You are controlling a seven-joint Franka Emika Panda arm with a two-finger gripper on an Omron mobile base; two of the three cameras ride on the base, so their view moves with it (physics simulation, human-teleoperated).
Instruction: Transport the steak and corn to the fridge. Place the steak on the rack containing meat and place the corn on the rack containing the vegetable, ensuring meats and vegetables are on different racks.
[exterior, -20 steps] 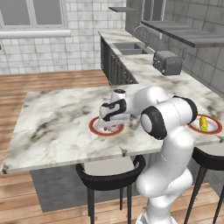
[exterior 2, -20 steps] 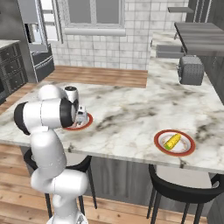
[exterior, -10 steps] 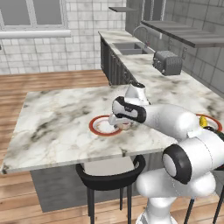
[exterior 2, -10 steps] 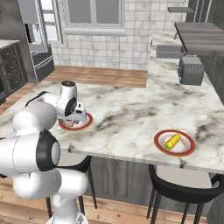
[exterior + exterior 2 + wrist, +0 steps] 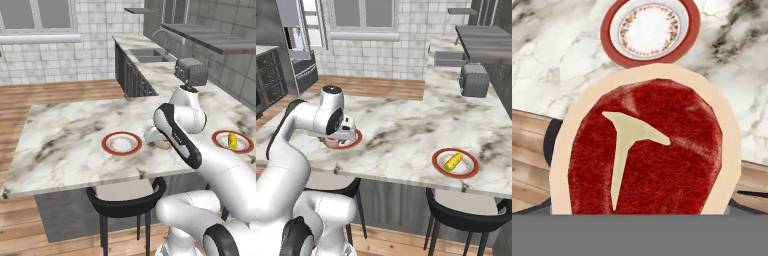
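Left base view, left to right. The red-rimmed plate (image 5: 106, 145) on the counter (image 5: 60, 150) sat bare; a second ago the hand was parked right on top of it and hid its middle. Just right of that plate was the gripper (image 5: 159, 141) with the steak (image 5: 163, 145) showing as a pink sliver beneath it. The arm had swung off the plate toward the robot's right, and the elbow had come down beside the base.

In the hand view the steak (image 5: 644, 155) sat hard against the camera, red face and pale rim. The empty plate (image 5: 649, 30) lay beyond it, apart from the meat, so the slab was lifted and off the plate, not resting. The gripper was grasping the steak, jaws spread wide across it; the fingertips themselves were hidden behind the meat.

Far right, the corn (image 5: 231, 140) lay untouched on its own plate (image 5: 245, 148), same spot as before.

Meaning: the steak pickup looked done and the carry leg was starting — nothing placed on any rack yet. The corn was still to fetch afterward. One risk, as a judgement: a wide hold on a flat slab could slip during a fast swing.
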